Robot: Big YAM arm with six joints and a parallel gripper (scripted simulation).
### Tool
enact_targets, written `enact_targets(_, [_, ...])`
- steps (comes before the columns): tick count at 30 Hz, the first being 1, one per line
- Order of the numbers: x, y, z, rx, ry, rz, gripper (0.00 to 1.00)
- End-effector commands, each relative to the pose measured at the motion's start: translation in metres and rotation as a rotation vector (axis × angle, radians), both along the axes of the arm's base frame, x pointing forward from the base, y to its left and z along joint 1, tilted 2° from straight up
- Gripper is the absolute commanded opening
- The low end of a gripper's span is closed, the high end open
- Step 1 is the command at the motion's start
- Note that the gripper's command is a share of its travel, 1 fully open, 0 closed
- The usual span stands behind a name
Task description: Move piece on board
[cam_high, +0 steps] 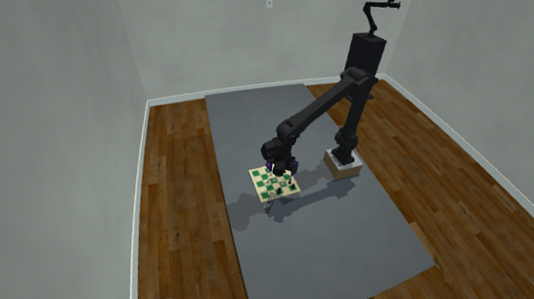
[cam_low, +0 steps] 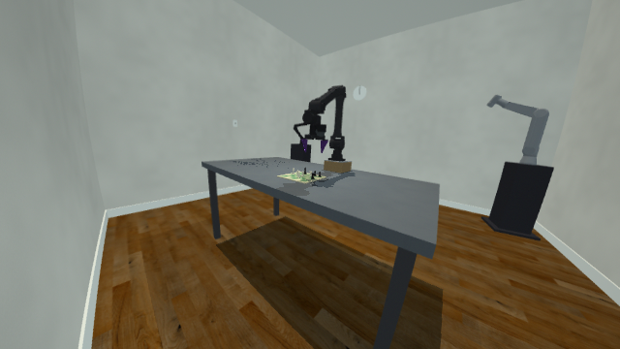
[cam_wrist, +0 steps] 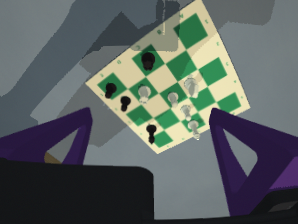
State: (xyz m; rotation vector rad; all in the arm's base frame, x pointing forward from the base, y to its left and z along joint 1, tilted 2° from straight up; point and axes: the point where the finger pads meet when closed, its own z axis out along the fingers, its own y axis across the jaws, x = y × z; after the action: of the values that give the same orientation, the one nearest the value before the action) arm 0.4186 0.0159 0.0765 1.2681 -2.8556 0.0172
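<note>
A small green and cream chessboard (cam_high: 256, 172) (cam_low: 291, 176) (cam_wrist: 220, 44) lies on the grey table (cam_high: 317, 243) (cam_low: 378, 199). In the wrist view several black pieces stand on its left side, among them one (cam_wrist: 148, 60) near the top and one (cam_wrist: 152, 132) near the bottom corner. Several pale pieces, such as one (cam_wrist: 192, 84), stand on its right side. The edge letters are too small to read, so I cannot tell which squares are C1 and C5. My gripper (cam_high: 281, 167) (cam_low: 313, 145) (cam_wrist: 150, 114) hangs above the board's far edge, open and empty, its purple fingers spread wide.
The arm's wooden base block (cam_high: 341, 166) (cam_low: 337, 166) stands on the table just behind the board. A black pedestal (cam_high: 366, 51) with a camera arm stands past the table. Another pedestal (cam_low: 520, 194) with a grey arm stands on the floor at the right.
</note>
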Motion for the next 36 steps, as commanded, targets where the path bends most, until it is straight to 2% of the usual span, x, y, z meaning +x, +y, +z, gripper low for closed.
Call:
enact_targets(1, [-0.004, 0.001, 0.007, 0.001, -0.005, -0.005, 1.0])
enact_targets(6, [-0.002, 0.001, 0.004, 0.001, -0.006, -0.005, 1.0])
enact_targets(12, [0.0, -0.004, -0.056, 0.0, -0.002, -0.007, 1.0])
enact_targets(15, [0.0, -0.004, -0.06, 0.0, -0.002, -0.007, 1.0])
enact_targets(16, [0.001, -0.004, -0.054, 0.001, -0.018, -0.007, 1.0])
enact_targets(17, [0.004, -0.004, -0.045, 0.002, -0.039, -0.007, 0.36])
enact_targets(18, [0.004, -0.004, -0.045, 0.002, -0.039, -0.007, 0.36])
enact_targets(20, [0.018, -0.003, -0.036, 0.003, -0.07, -0.007, 0.36])
enact_targets(24, [0.018, -0.003, -0.035, 0.003, -0.071, -0.007, 0.36])
enact_targets(26, [0.015, -0.003, -0.05, 0.001, -0.034, -0.007, 0.36])
enact_targets(31, [0.015, -0.003, -0.046, 0.002, -0.04, -0.007, 0.36])
enact_targets(32, [0.017, -0.003, -0.035, 0.003, -0.065, -0.007, 0.36])
enact_targets(36, [0.016, -0.003, -0.04, 0.002, -0.054, -0.007, 0.36])
